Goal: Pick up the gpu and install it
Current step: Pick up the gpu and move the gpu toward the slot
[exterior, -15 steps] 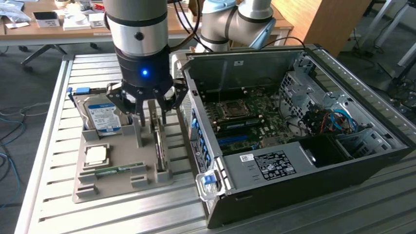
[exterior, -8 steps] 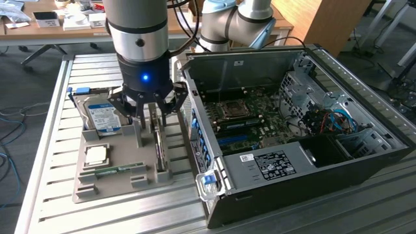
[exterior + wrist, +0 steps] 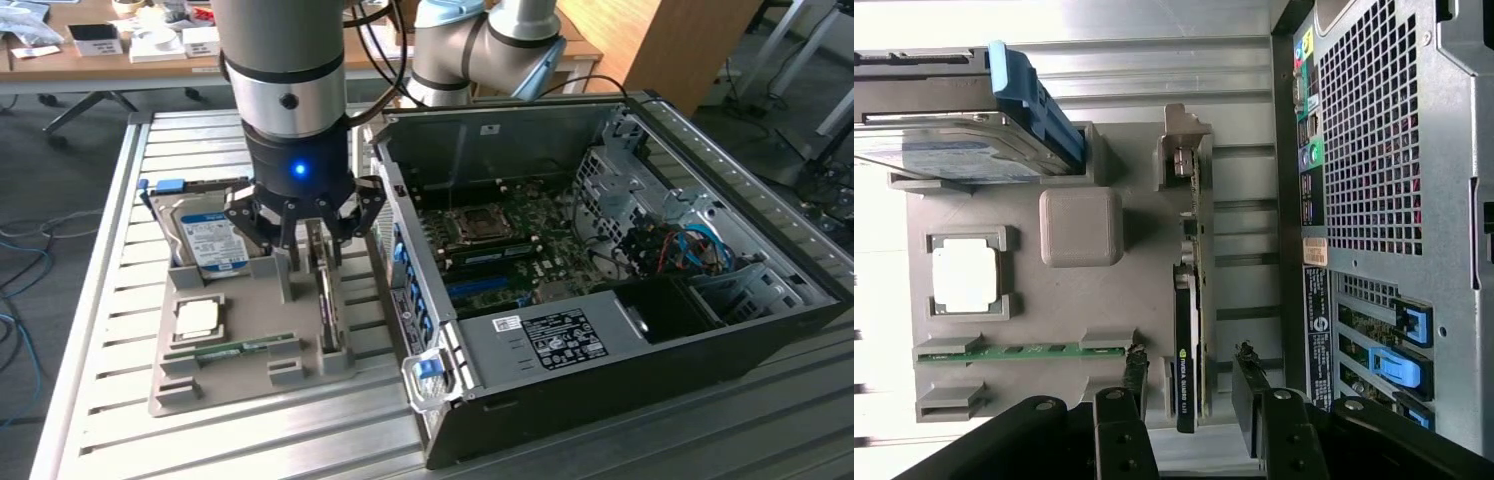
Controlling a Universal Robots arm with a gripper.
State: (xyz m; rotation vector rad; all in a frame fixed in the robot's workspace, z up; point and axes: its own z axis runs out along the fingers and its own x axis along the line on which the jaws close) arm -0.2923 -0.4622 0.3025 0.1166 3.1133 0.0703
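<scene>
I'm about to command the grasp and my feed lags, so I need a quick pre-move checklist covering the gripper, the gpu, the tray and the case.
1. The gripper is open: ok.
2. Its fingers straddle the gpu, one on each side: ok.
3. The gpu stands on edge in the grey tray: ok.
4. Fingers low enough on the card for a firm hold: cannot tell.
5. The hard drive sits apart from the fingers: ok.
6. The computer case has its side open, with the motherboard exposed: ok.
</scene>
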